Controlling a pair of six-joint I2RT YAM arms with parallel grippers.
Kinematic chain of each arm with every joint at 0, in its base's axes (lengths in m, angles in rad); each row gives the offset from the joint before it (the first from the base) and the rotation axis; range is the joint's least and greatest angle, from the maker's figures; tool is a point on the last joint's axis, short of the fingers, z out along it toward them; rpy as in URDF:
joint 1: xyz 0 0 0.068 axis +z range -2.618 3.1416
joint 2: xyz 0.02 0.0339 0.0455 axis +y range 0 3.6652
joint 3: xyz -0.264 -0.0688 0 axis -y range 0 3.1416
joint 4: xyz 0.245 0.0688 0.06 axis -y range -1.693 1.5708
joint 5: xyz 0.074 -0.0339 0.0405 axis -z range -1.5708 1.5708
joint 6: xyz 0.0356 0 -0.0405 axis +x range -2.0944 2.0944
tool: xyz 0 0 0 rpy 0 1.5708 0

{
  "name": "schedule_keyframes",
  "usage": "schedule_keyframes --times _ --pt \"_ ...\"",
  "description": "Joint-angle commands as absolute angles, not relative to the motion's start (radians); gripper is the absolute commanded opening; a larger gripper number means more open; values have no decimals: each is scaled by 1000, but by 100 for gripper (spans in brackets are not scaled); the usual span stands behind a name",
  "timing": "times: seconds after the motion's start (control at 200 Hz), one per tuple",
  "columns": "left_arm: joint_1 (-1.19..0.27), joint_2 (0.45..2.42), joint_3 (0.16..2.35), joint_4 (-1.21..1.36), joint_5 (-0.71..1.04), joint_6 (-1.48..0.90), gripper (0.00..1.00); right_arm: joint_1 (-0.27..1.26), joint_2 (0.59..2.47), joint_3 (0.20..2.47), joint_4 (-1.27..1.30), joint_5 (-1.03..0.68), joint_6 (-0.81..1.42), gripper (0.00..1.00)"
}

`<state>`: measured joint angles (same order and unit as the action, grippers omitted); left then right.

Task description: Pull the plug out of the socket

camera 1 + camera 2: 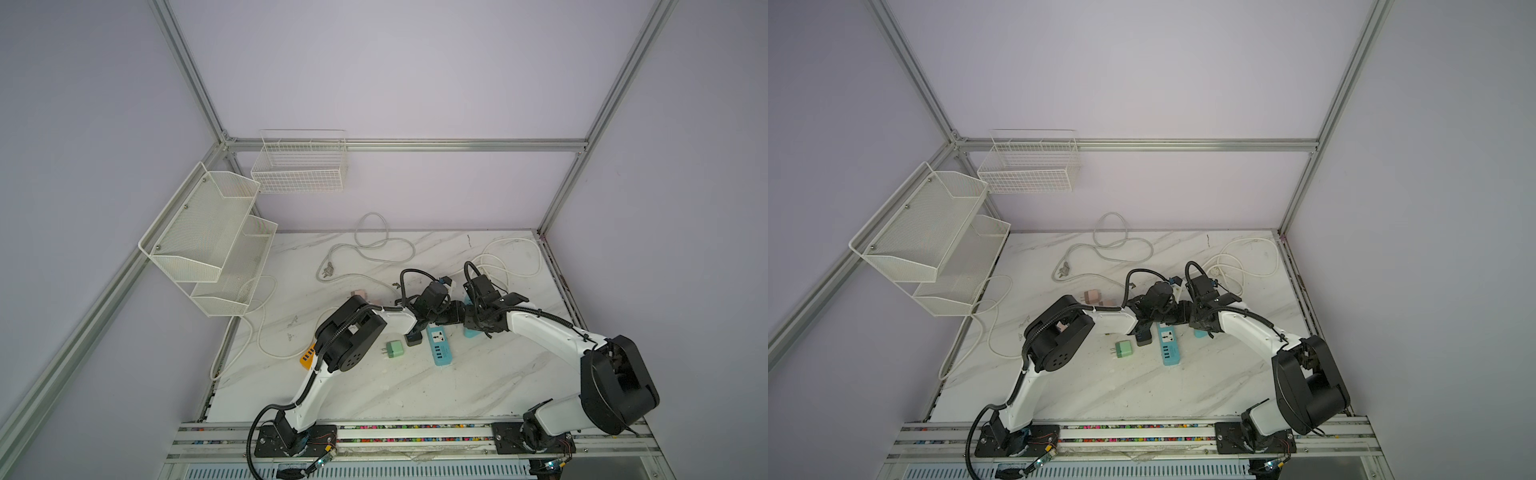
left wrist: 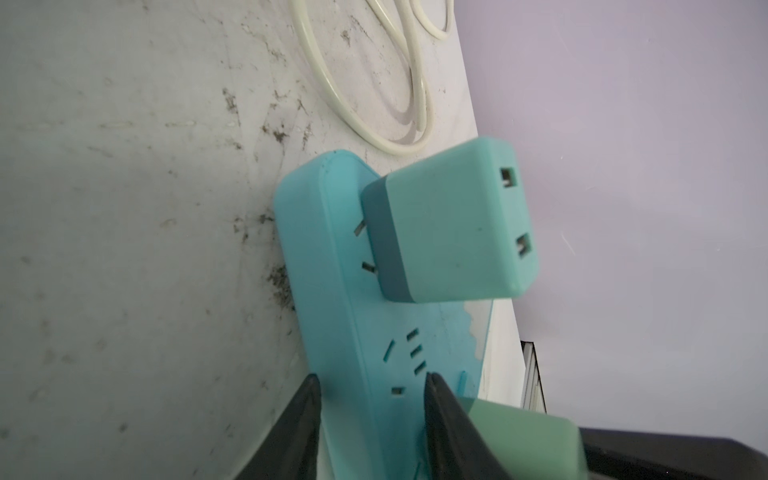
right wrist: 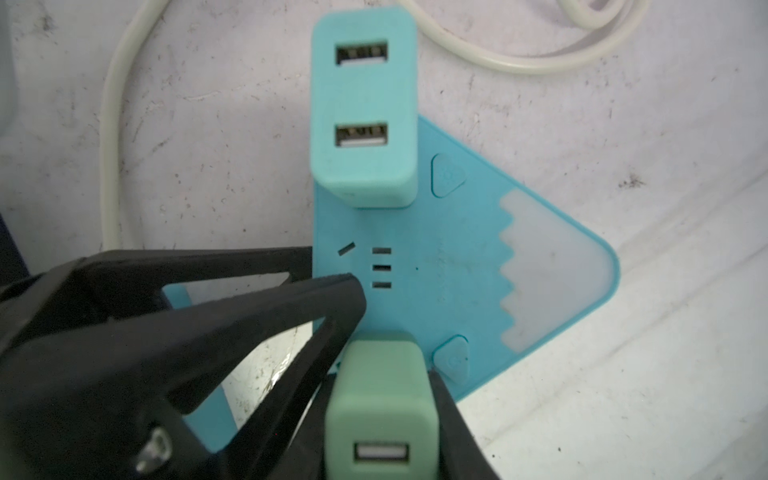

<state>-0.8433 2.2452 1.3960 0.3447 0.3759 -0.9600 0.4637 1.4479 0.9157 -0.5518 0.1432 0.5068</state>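
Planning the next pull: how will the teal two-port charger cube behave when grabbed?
The teal two-port charger cube looks rigid and smooth, possibly slippery. Its prongs are hidden and it sits flush: probably fully seated. The flat blue power strip may lift with it.

In both top views the teal socket strip lies mostly hidden.

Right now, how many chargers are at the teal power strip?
2. A teal two-port charger is plugged into the power strip, prongs hidden. A green charger is clamped in the right gripper at the strip's edge, its prongs hidden. More may be hidden.
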Motion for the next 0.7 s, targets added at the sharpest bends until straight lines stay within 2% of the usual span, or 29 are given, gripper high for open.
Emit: schedule_keyframes --times 0.0,0.465,0.695 --pt "-840 2246 1334 396 433 -1011 43 461 1398 927 -469 66 531 2" --pt "-833 2233 1285 569 491 -1076 47 460 1379 939 -449 14 538 2" --pt "-829 2224 1272 514 477 -1058 47 457 1379 943 -456 2 542 2"
